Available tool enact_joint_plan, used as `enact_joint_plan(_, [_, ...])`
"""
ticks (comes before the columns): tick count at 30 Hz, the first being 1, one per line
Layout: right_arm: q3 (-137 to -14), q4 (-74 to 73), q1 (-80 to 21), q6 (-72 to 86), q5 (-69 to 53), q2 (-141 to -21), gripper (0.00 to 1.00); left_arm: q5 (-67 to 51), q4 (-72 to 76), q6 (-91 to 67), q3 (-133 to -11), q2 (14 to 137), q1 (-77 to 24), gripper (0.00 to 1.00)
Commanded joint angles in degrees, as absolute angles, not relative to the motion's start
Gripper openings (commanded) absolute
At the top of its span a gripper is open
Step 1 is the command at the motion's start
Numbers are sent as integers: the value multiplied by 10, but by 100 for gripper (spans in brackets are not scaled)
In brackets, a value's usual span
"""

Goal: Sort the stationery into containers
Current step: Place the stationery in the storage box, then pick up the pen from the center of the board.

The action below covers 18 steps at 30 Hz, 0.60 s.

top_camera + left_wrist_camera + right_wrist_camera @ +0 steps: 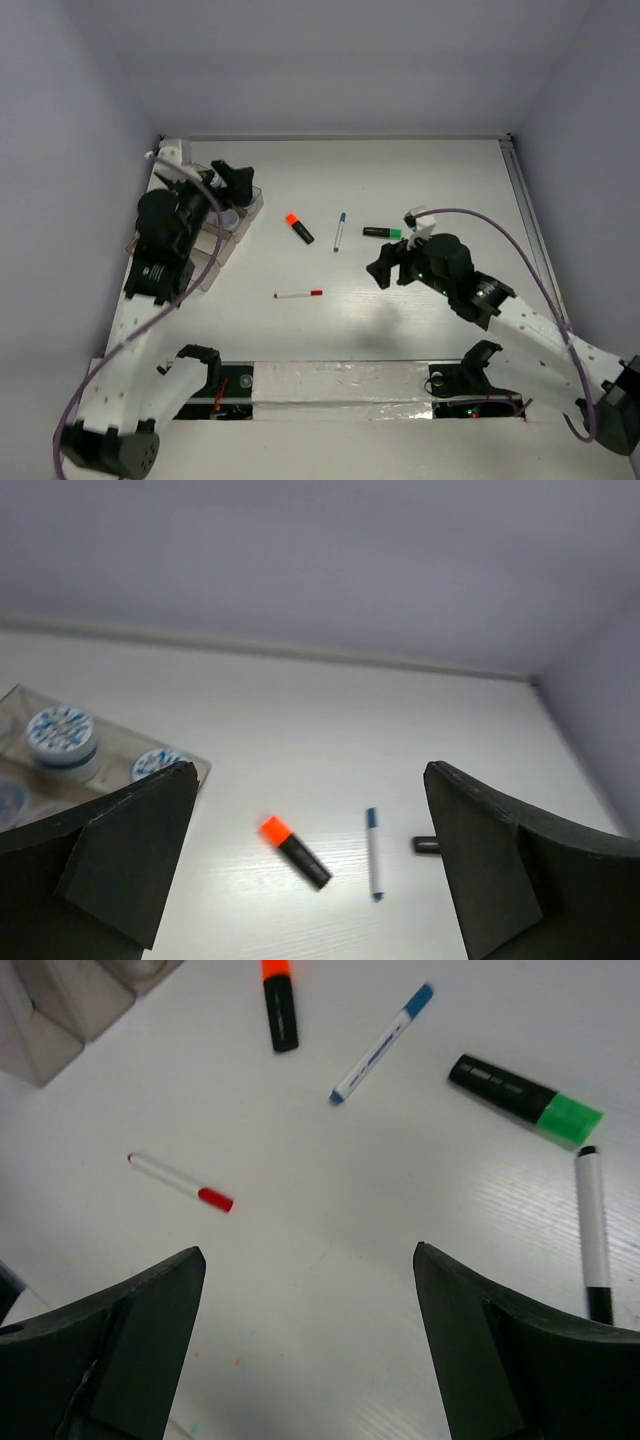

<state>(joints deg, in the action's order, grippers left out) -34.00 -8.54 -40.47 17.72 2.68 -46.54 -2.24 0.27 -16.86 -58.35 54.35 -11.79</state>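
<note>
Loose stationery sits mid-frame in the top view: orange highlighter (299,228), blue pen (340,231) and green highlighter (382,232) in a rough row, with the red pen (298,294) alone below them. A black pen (592,1235) shows only at the right edge of the right wrist view. Jars (62,735) sit in the tray (212,255) at frame left. Left gripper (235,185) is over the tray's far end, spread wide and empty. Right gripper (385,268) is also spread and empty, over bare table (320,1190) between the red and black pens. Likely step is a pen pick by the right arm; I cannot tell which pen. If it is the red pen, centre the gap over it, set the fingers crosswise to the barrel, go down to the table and pinch mid-barrel. A thin pen may roll or slip out.
</note>
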Motion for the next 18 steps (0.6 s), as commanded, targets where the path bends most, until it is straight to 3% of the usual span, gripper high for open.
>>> enact_joint_plan(1, [-390, -59, -403, 154, -101, -523, 90, -105, 3, -190, -511, 425, -124, 99])
enact_joint_plan(3, [-409, -52, -419, 155, -144, -568, 90, -120, -20, -184, -491, 377, -124, 99])
enact_joint_plan(7, [-446, -49, -491, 147, -114, -655, 90, -109, -50, -169, -461, 260, -124, 99])
enact_joint_plan(12, [-532, -79, -560, 99, -78, -804, 92, -96, -66, -156, -456, 200, -124, 99])
enact_joint_plan(18, [-631, -115, -571, 25, -57, -966, 92, -141, -62, -151, -432, 142, -124, 99])
